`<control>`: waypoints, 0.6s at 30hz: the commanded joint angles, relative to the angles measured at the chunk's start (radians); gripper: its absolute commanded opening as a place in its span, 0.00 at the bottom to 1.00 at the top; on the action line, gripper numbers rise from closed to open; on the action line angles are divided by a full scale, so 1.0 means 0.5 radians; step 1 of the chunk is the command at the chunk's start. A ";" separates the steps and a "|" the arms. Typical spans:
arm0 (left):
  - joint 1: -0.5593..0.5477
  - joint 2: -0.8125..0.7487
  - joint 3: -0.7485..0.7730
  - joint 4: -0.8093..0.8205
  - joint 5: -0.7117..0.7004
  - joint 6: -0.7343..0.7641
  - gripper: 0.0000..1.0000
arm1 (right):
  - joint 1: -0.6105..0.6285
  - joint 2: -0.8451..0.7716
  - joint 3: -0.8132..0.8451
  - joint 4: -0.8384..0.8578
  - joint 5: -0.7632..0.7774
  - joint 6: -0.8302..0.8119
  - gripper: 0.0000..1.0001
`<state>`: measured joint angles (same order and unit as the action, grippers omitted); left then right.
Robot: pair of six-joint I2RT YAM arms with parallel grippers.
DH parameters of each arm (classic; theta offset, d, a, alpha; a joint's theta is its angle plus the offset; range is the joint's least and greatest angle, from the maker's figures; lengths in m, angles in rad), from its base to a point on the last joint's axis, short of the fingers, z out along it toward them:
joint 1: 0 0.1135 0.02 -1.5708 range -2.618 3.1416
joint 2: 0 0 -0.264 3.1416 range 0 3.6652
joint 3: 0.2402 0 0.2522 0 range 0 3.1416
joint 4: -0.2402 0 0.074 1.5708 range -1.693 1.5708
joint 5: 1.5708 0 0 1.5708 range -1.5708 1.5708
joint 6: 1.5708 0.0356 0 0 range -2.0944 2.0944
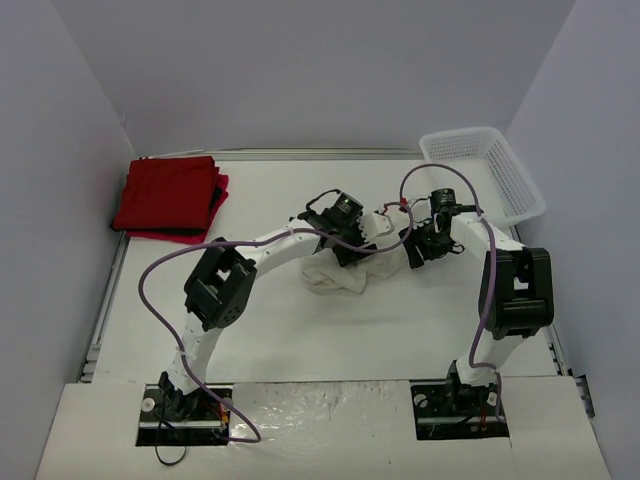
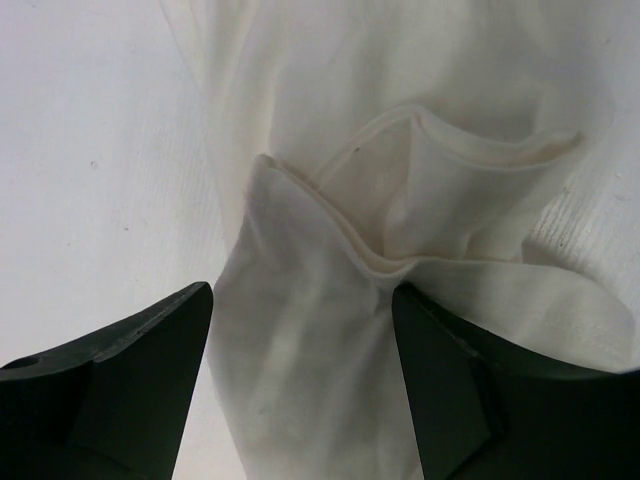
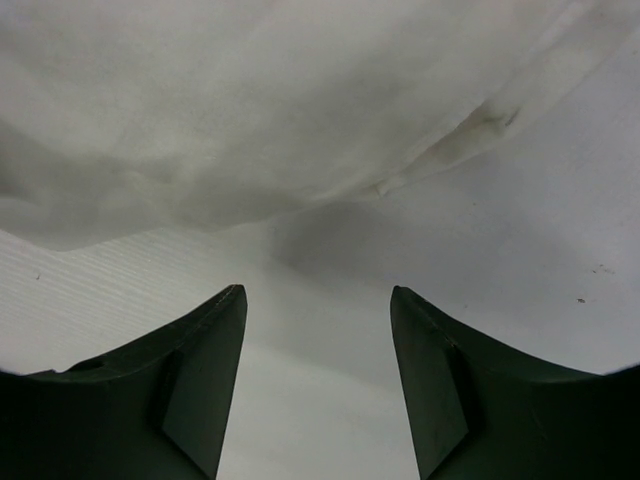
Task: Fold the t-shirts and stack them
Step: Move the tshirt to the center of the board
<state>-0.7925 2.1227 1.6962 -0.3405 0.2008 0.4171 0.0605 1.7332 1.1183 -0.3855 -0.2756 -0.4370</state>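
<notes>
well, the cream-white t-shirt [image 1: 337, 276] lies crumpled in a low heap near the middle of the counter [image 1: 300, 340], a touch toward 1 o'clock from the centre. both arms reach in over it from the near edge. the left arm arcs in from 7 o'clock, and the right arm comes up from 5 o'clock and bends back toward the heap.

the left gripper [image 2: 300, 300] hangs right over the cloth with its jaws spread apart. in the left wrist view the dark fingers [image 2: 130, 390] stand on either side of a band of the shirt. the fabric fills the gap between them, yet neither pad is pressed onto it. just beyond the fingertips, toward 12 o'clock in that view, a hemmed edge of the shirt curls up into a small open pocket, and the bare counter shows at 9 o'clock.

the right gripper [image 3: 318, 295] is spread apart too and holds nothing. only bare counter shows between its fingers [image 3: 190, 390]. the rumpled edge of the shirt lies ahead of the tips, across the 12 o'clock side of the right wrist view, casting a soft shadow on the counter. from above, this gripper sits just beside the heap on its 2 o'clock side.

the red t-shirts [image 1: 170, 195] sit as a flat folded stack at about 10 o'clock on the counter, close to the left wall and well apart from both grippers. a white mesh basket [image 1: 520, 190] stands at 2 o'clock, against the far right corner.
</notes>
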 commanded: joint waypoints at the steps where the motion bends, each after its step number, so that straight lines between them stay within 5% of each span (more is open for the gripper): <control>1: -0.013 -0.067 0.148 -0.037 -0.037 0.040 0.72 | 0.014 0.031 -0.025 -0.048 0.036 -0.022 0.56; 18: 0.072 0.271 0.467 -0.288 0.239 0.086 0.71 | 0.011 0.083 -0.028 -0.048 0.082 -0.037 0.56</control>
<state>-0.7738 2.2715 1.8885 -0.3954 0.2634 0.4419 0.0605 1.7653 1.1084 -0.3851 -0.2543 -0.4446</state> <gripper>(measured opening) 0.712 0.560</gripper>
